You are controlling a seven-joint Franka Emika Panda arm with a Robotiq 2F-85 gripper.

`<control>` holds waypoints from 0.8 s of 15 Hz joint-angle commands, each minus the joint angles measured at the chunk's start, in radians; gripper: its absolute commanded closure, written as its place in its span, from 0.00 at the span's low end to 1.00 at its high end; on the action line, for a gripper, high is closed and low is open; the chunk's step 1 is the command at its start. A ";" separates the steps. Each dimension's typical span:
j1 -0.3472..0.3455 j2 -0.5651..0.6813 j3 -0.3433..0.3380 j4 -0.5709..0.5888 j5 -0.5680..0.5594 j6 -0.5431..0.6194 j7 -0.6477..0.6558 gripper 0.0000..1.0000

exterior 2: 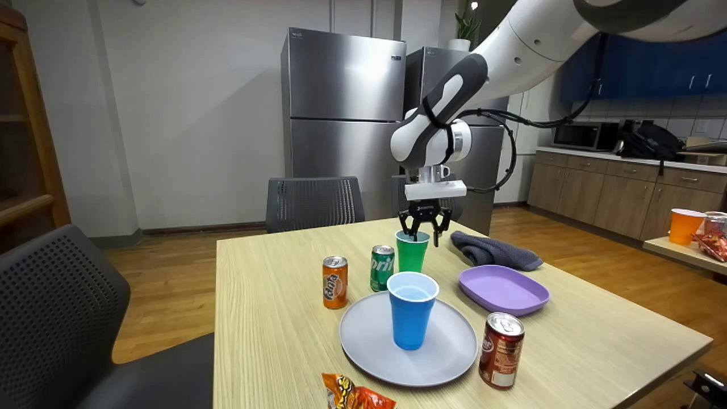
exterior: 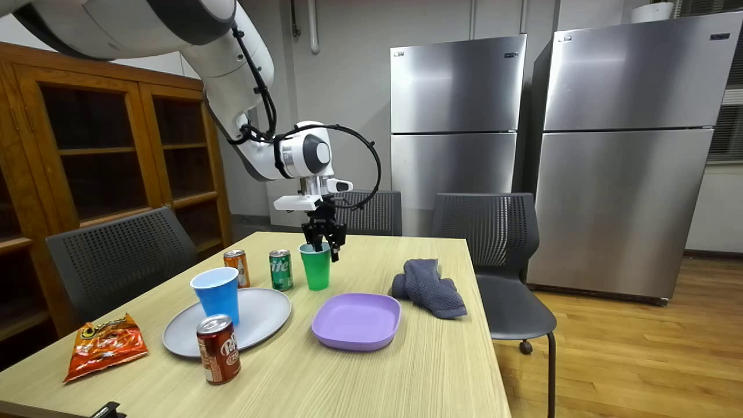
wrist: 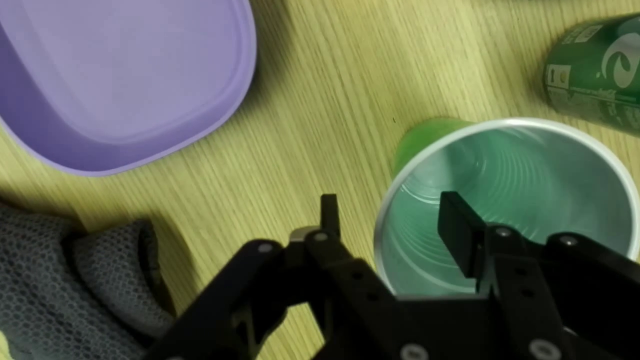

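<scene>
You're at green cup (exterior: 317,271), upright on far part of table (exterior: 435,371), right of Sprite can (exterior: 281,271). Your gripper (wrist: 390,220) stands spread: one finger (wrist: 460,235) inside rim, other outside. Straddle looks done; squeeze not yet made.

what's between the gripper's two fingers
One side of the green cup, its rim and wall, in the wrist view: the open gripper straddles it, one finger outside, the other over or in the mouth.
</scene>
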 commanded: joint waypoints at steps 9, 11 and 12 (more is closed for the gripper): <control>0.008 -0.020 -0.002 0.013 0.018 -0.025 0.003 0.99; 0.005 -0.050 0.000 -0.018 0.023 -0.014 0.002 0.99; 0.004 -0.067 0.001 -0.036 0.025 -0.005 0.001 0.99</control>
